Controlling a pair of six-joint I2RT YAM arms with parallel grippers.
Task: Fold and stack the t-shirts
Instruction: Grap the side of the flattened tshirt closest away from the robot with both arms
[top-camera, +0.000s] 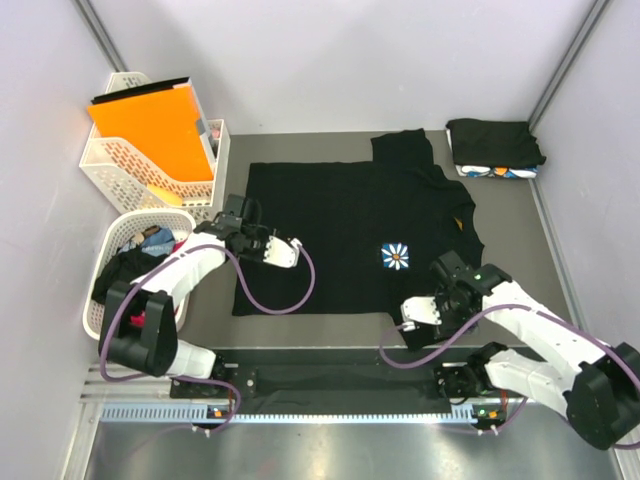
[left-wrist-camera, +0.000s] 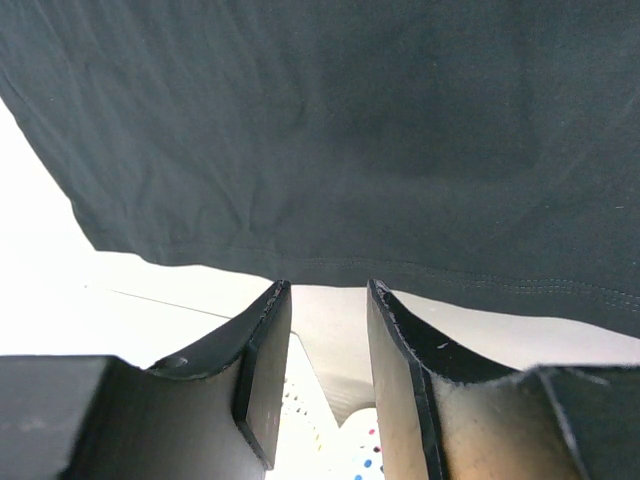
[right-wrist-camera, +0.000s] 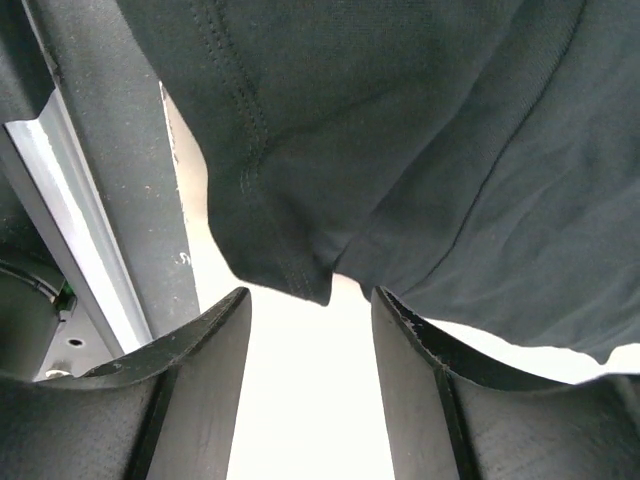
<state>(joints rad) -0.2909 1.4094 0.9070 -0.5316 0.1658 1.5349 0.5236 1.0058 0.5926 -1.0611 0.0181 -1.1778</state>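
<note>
At your far left a round white basket (top-camera: 100, 300) holds a heap of loose shirts (top-camera: 140, 255), black, blue and red, and behind it an orange folder (top-camera: 150, 125) leans in two white lattice baskets (top-camera: 120, 165). Next comes your left gripper (top-camera: 283, 250), raised at the left edge of the black t-shirt (top-camera: 340, 225); in its wrist view the left gripper (left-wrist-camera: 325, 290) has its fingers (left-wrist-camera: 262, 370) apart with nothing between them, and the stitched hem runs just past the tips. The t-shirt lies spread flat in the middle of the grey table (top-camera: 560, 270), turned sideways with its neck to the right, one sleeve pointing to the far side and a white-and-blue flower print (top-camera: 395, 257) on the chest. Your right gripper (top-camera: 415, 310) sits at the shirt's near right corner; from the wrist the right gripper (right-wrist-camera: 310, 295) also stands apart, a seamed corner of black cloth hanging right at the gap but not pinched. In the far right corner rests a stack of folded shirts (top-camera: 495, 145), a black one on top and a white-blue patterned one beneath
</note>
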